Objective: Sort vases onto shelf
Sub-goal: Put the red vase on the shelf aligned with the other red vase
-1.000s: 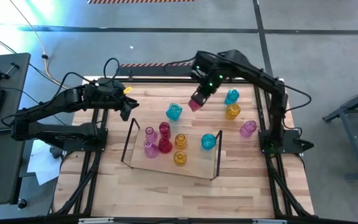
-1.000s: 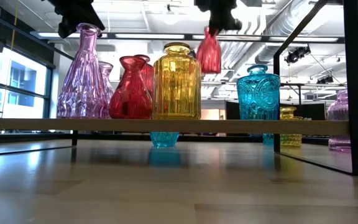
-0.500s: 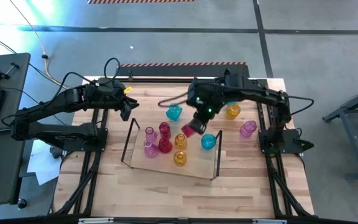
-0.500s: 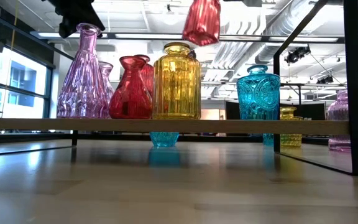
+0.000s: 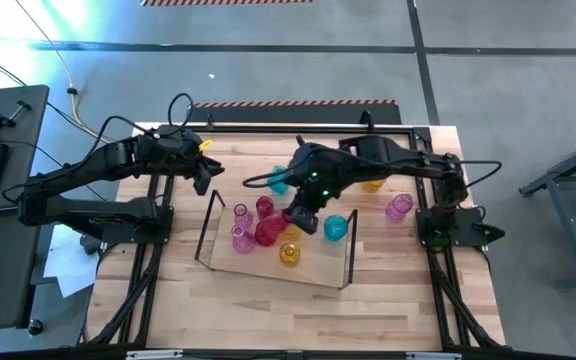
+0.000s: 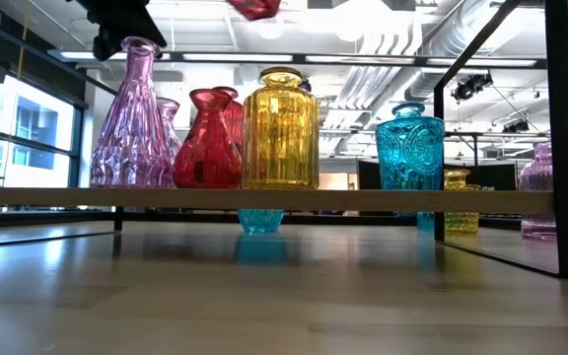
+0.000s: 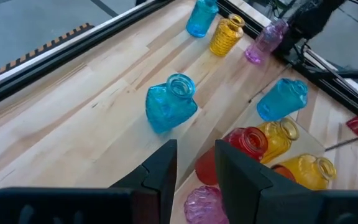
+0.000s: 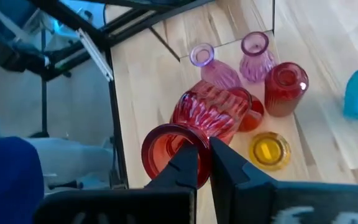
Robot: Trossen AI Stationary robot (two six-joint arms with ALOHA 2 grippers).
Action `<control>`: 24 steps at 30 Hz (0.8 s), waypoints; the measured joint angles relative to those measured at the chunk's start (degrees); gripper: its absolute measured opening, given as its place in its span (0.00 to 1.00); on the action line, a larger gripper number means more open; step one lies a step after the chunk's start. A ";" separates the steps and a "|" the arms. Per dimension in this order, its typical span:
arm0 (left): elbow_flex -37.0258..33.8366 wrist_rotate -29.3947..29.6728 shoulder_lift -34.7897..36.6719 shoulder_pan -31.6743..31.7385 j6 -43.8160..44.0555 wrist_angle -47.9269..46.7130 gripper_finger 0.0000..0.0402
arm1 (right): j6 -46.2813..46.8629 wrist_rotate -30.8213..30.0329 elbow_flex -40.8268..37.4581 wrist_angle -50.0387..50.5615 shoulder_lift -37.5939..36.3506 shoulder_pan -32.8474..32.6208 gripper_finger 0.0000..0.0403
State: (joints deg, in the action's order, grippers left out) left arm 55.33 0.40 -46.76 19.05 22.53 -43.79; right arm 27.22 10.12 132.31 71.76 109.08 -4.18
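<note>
Left gripper [image 5: 208, 176] hangs off the shelf's [image 5: 320, 275] left end, fingers parted a little, empty. On the shelf: two pink, two red, two yellow, one cyan. Right gripper [image 5: 299, 217] grips a red vase [image 8: 207, 115] above the shelf's middle; four vases stand on the table behind.

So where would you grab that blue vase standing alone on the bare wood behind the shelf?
Probably the narrow neck of the cyan vase, from straight above: it stands upright, mouth open upward, with a wide belly and bare wood all round, clear of the shelf.

Right claw [image 5: 298, 219] carried red vase [image 5: 274, 231] over the shelf [image 5: 313, 263].
</note>
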 joint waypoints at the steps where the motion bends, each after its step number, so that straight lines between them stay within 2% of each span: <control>1: 0.00 -0.17 0.00 -0.02 -0.68 0.00 0.25 | 0.86 -0.06 0.00 -0.62 0.63 -0.01 0.00; 9: 0.00 -0.86 0.00 0.00 -1.78 -0.09 0.25 | 4.27 3.60 -0.02 -9.32 5.55 -0.01 0.00; 18: 0.00 -2.77 -0.01 0.00 -4.70 -0.11 0.25 | 7.25 3.72 -0.07 -10.29 8.80 -1.07 0.00; 24: 0.00 -2.86 -0.26 0.00 -5.29 -0.15 0.25 | 7.99 6.59 -0.07 -13.27 11.72 -1.82 0.00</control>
State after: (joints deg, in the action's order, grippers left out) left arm 55.33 -2.46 -47.02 19.05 17.24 -43.94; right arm 35.21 16.71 132.25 58.48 120.80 -6.00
